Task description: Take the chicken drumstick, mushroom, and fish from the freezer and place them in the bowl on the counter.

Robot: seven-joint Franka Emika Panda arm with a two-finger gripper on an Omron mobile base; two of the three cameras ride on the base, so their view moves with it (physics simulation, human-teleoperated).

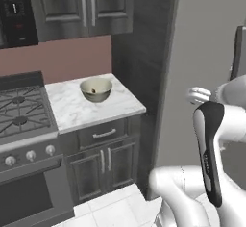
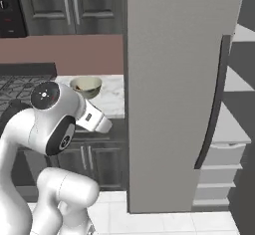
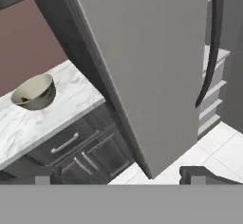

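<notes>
The round cream bowl is sitting on the white marble bench, beside the tall grey freezer door. The end effector is spreading wide, holding nothing.

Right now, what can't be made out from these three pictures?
- Freezer contents: right base view, the swung-open door covers most of the interior; just the white shelf ends show past it.
- Drumstick, mushroom, fish: not identifiable anywhere.
- Bowl contents: a small dark speck inside, too small to identify.
- Gripper: hand view, tips cut off by the bottom edge; jaws stand wide.
</notes>
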